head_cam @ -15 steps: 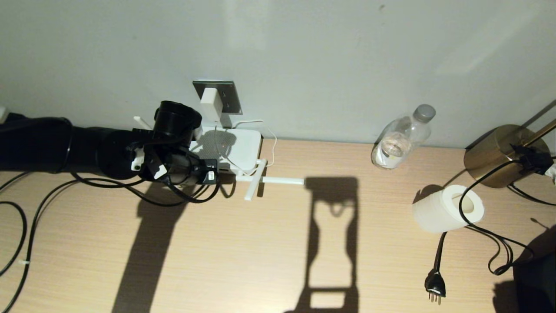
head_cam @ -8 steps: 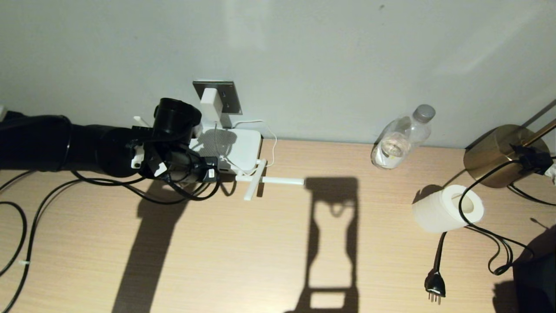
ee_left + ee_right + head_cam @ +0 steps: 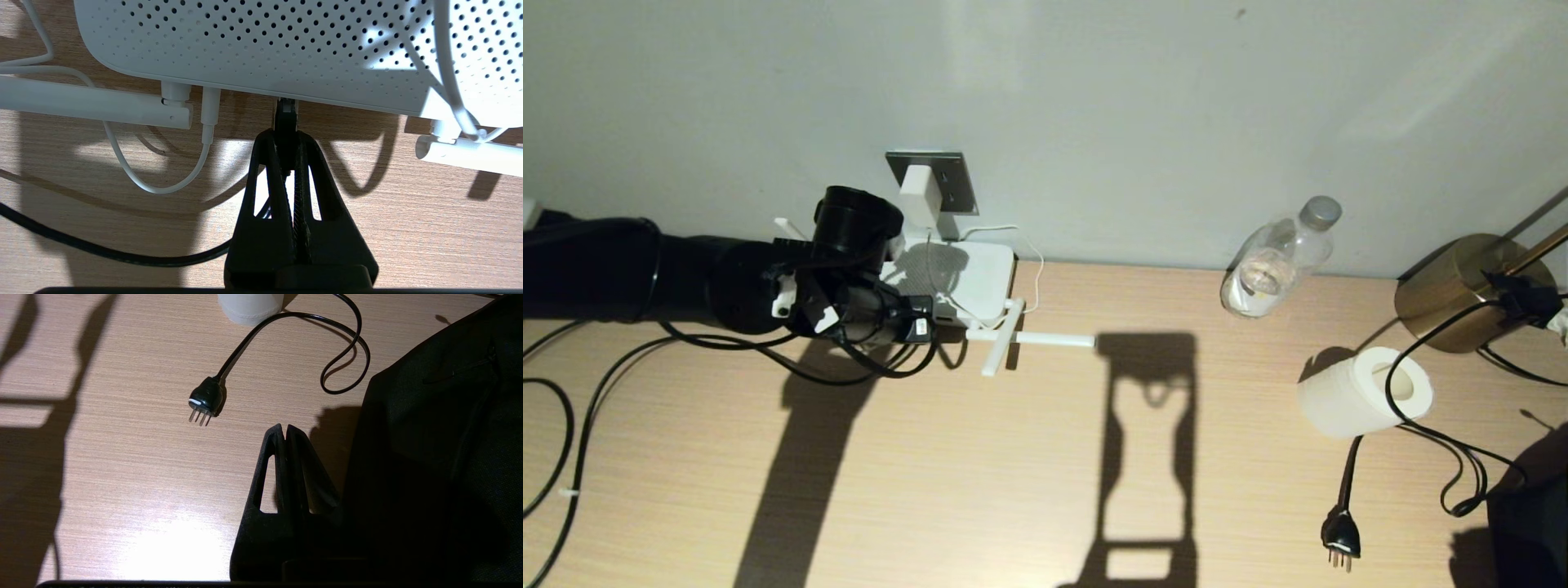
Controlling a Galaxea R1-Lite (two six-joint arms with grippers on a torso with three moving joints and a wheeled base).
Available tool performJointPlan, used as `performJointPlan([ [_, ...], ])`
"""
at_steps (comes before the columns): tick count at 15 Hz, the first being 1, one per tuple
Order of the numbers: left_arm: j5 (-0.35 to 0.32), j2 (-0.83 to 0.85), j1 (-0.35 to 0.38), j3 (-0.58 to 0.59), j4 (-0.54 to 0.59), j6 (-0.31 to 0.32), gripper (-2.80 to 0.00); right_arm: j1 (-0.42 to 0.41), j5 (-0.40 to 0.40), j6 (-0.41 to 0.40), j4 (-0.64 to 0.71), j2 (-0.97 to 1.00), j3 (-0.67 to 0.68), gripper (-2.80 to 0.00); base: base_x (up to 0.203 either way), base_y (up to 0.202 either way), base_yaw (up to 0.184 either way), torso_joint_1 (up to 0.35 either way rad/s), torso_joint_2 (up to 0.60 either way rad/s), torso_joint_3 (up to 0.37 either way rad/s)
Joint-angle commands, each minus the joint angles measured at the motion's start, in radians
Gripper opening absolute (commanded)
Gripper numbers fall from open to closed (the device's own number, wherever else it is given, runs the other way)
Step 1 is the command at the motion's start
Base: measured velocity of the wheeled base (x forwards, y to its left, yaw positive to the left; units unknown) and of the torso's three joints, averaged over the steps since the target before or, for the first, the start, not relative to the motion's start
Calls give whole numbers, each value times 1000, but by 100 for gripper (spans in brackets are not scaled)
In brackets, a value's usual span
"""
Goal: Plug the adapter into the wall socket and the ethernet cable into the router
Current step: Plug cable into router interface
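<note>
Router (image 3: pixel 960 278) sits flat on the wooden desk (image 3: pixel 1045 457) at the far edge against the wall, just below the wall socket (image 3: pixel 931 181); antennas folded out on the near side. Adapter (image 3: pixel 920 194) is seated in the socket's left half, its thin white cord looping down over the router and into a port on the near edge.

Left gripper (image 3: pixel 286 141) is at the router's near edge, left of centre, fingers pressed together and pinching the ethernet cable (image 3: pixel 102 251) right behind its connector. Connector tip sits at the port opening under the router's rim; can't tell if it's fully seated. Black cable trails off left across the desk.

Right gripper (image 3: pixel 284 435) is low over the near right of the desk, fingers pressed together, holding nothing. Black three-pin plug (image 3: pixel 206 399) lies just beyond it, untouched. Farther right: toilet roll (image 3: pixel 1364 392), clear water bottle (image 3: pixel 1278 261) by the wall, brass lamp base (image 3: pixel 1454 290)
</note>
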Motion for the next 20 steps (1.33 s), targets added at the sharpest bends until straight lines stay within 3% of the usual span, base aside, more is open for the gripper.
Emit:
performJointPlan([
  [1,16,10,0,-1,-1,-1,-280,0,0,-1,1,0,0,-280,0,0,0,0,0,0],
  [20,18,13,2,-15,0,-4,-280,0,0,-1,1,0,0,-280,0,0,0,0,0,0],
])
